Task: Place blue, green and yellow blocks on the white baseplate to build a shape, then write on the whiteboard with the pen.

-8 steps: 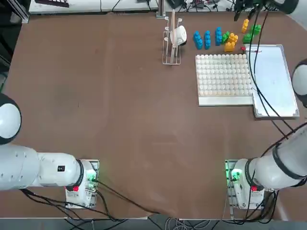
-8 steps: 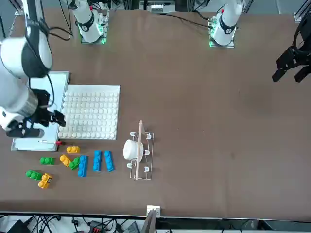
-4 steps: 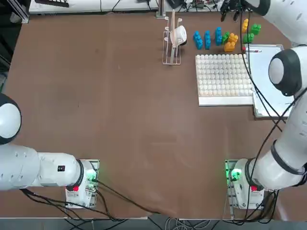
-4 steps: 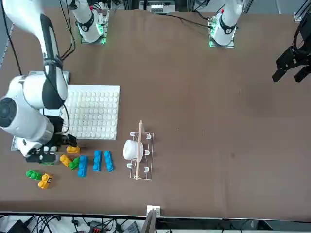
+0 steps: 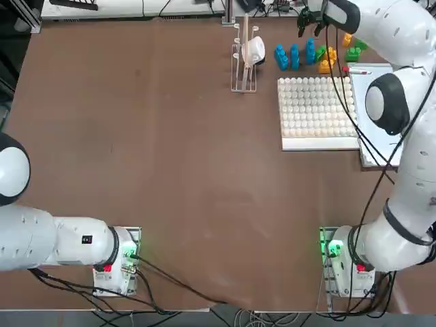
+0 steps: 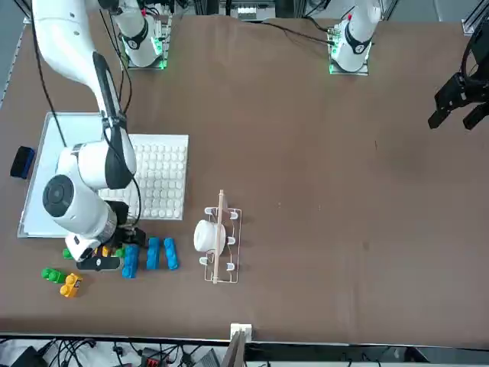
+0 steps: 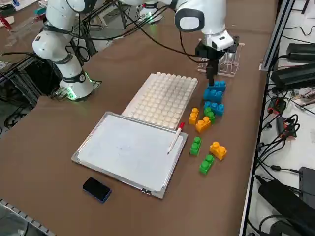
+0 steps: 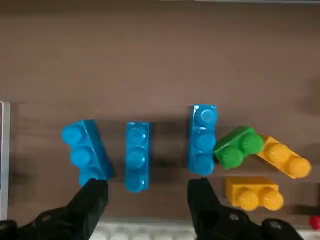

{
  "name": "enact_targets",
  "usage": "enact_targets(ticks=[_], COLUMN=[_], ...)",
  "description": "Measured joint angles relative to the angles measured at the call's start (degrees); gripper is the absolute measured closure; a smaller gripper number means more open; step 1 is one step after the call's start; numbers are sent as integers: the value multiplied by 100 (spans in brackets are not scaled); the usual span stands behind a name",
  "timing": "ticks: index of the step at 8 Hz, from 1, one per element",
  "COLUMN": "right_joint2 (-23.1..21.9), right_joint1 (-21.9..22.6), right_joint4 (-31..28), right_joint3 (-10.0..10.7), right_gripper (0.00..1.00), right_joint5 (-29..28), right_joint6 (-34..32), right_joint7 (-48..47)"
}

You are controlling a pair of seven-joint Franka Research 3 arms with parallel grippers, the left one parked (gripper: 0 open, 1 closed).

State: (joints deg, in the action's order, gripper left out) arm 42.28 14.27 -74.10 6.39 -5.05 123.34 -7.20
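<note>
Bricks: three blue bricks (image 8: 137,156) lay side by side in a row on the brown table (image 5: 170,150), just beyond the far edge of the studded white plate (image 5: 317,109), each with its long axis pointing away from that edge; the one at the row's end (image 8: 84,152) sat slightly askew. The wrist view showed a green brick (image 8: 237,146) touching the blue brick at the other end, with two yellow bricks (image 8: 252,192) beside it. The side view showed further green and yellow bricks (image 7: 217,150) scattered near the whiteboard's corner, and a dark oblong object (image 7: 97,189) on the table near the opposite end of the whiteboard (image 7: 128,150). The overhead view hid part of the cluster behind the arm.

Claw: the right gripper (image 8: 147,192) hung above the blue row, pointing down, fingers spread wide and empty, straddling the middle blue brick in the wrist view without touching it.

Pen (image 7: 175,137): lay on the whiteboard along the edge nearest the bricks, red end toward the studded plate.
</note>
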Motion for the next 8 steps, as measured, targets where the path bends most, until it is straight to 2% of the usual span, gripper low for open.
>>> enact_targets(ticks=[3,8], right_joint2=[305,934], right_joint1=[5,60], right_joint4=[114,534], right_joint3=[0,-20], right_gripper=[10,11], right_joint5=[-57,-68], right_joint6=[220,455], right_joint7=[-250,-321])
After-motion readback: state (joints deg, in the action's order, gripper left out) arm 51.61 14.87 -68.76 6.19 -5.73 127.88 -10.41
